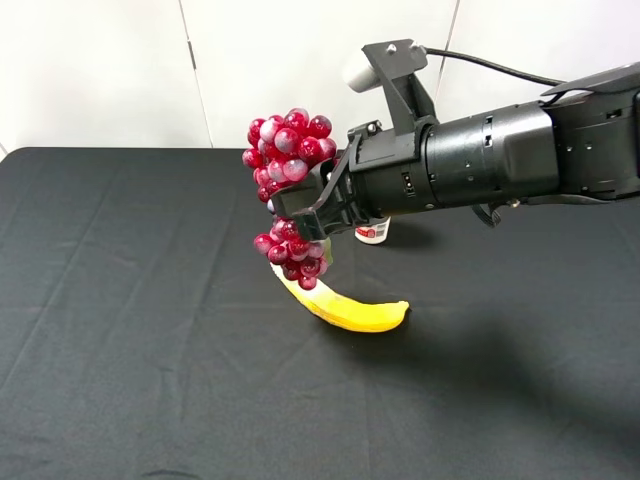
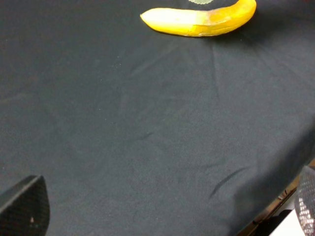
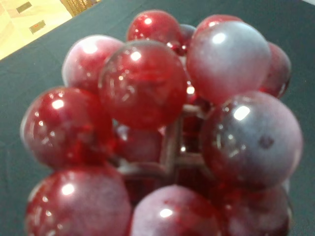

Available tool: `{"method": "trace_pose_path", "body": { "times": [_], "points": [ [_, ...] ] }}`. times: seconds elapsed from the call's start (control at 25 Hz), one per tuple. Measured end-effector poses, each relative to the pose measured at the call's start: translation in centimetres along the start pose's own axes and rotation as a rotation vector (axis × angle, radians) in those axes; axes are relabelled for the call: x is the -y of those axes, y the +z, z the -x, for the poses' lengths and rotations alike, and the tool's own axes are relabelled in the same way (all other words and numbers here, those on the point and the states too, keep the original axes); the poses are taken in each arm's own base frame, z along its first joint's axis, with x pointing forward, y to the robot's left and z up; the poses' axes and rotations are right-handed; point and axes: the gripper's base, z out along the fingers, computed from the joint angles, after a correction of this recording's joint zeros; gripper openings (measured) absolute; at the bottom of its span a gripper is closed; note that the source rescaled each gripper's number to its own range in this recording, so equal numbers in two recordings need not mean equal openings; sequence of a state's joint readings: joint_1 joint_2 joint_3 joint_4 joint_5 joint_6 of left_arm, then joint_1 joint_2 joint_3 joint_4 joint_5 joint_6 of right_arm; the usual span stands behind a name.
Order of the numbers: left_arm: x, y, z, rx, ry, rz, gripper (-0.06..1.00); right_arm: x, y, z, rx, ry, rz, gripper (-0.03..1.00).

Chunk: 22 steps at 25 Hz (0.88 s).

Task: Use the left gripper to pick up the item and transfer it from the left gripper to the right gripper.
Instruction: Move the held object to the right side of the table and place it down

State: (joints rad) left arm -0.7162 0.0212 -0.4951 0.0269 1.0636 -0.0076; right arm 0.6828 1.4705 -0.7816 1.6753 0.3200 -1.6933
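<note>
Red grapes (image 1: 289, 150) clamped aloft in right jaws — left jaws apart near table edge (image 2: 278, 205).

Grape bunch (image 1: 288, 150): glossy dark red, several berries paling to greyish purple — white glints throughout. Banana (image 1: 345, 308): yellow, browner toward one end. Table (image 1: 120, 300): plain black cloth. Right hand (image 1: 295, 212): black, as is its arm (image 1: 480, 160); module (image 1: 362, 72) white. Bottle (image 1: 372, 233): white with red marking. Wall (image 1: 100, 70): white, thin grey seams.
</note>
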Motion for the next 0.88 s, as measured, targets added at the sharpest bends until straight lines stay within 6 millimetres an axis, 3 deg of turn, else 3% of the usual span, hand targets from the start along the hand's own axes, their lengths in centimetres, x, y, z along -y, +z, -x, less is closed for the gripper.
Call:
{"method": "trace_pose_path", "body": {
  "times": [0.16, 0.88],
  "points": [
    [0.1, 0.0, 0.0, 0.001, -0.027, 0.034, 1.0, 0.0, 0.0, 0.0, 0.0, 0.005, 0.0, 0.0],
    [0.5, 0.2, 0.1, 0.015, -0.403, 0.535, 1.0, 0.6, -0.1, -1.3, -0.139, 0.098, -0.071, 0.0]
  ]
}}
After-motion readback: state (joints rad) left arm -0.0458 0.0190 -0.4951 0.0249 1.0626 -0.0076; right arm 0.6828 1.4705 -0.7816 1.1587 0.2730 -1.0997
